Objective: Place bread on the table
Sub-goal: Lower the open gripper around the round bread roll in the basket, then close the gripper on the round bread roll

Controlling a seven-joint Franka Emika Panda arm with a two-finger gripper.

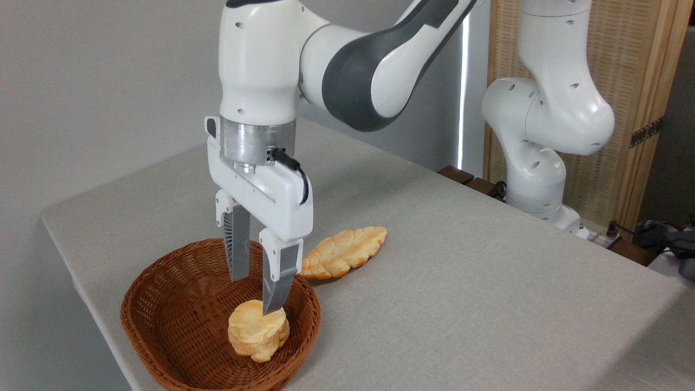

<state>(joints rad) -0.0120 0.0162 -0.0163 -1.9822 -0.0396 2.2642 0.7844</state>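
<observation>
Bright, even, soft light fills a sharp picture, with a glaring white strip of daylight behind the arm (374, 60) and only faint, diffuse shadows on the counter (488, 282) and inside the basket (163, 320).

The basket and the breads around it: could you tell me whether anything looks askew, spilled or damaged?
Nothing stands out. The wicker basket sits upright and intact on the table, with the round bread whole inside it. The braided bread lies flat on the cloth beside the basket. The gripper hangs over the bun, jaws apart.
</observation>
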